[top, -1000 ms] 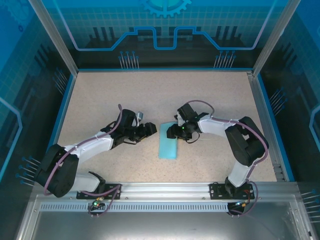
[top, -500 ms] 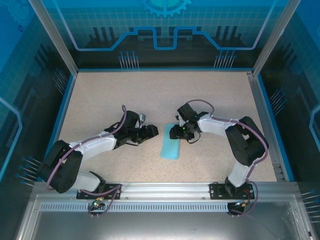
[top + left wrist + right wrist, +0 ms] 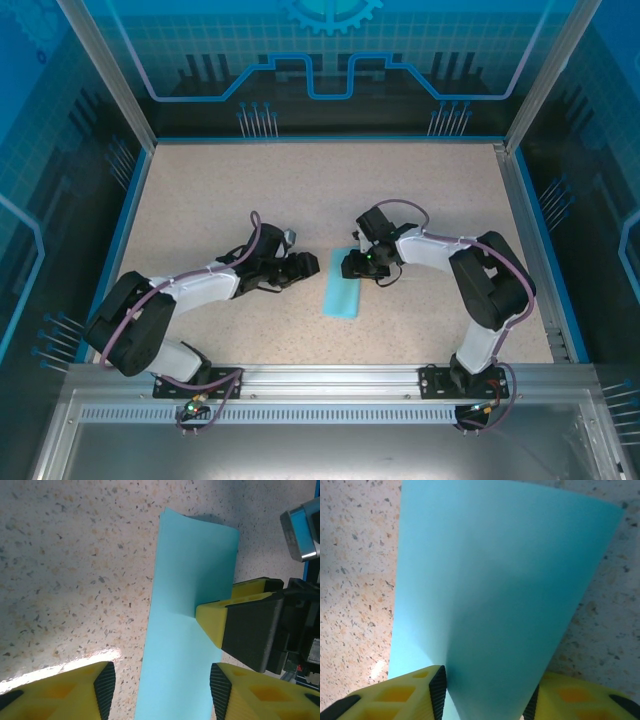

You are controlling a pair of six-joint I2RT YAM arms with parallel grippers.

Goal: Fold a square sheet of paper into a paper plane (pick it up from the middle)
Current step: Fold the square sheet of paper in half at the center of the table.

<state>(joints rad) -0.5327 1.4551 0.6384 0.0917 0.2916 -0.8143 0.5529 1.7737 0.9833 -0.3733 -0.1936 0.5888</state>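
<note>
The square sheet of paper (image 3: 342, 291) is light cyan and lies mid-table, looking like a narrow strip from above. My right gripper (image 3: 351, 266) is at its far end. In the right wrist view the paper (image 3: 505, 580) bulges up into a ridge between the two black pads (image 3: 438, 692), and both pads press its sides. My left gripper (image 3: 309, 266) reaches in from the left. In the left wrist view its jaws (image 3: 162, 690) stand open astride the paper (image 3: 192, 570). The left pad is off the paper's edge on bare table. A yellow finger of the right gripper (image 3: 215, 620) rests on the sheet.
The speckled beige table (image 3: 200, 200) has a blue rim and glass walls on three sides. An aluminium rail (image 3: 320, 378) with both arm bases runs along the near edge. Open tabletop lies on every side of the paper.
The left gripper has slid right, up to the paper. Both grippers' jaws have narrowed. The paper lies slightly further right than a second ago.
</note>
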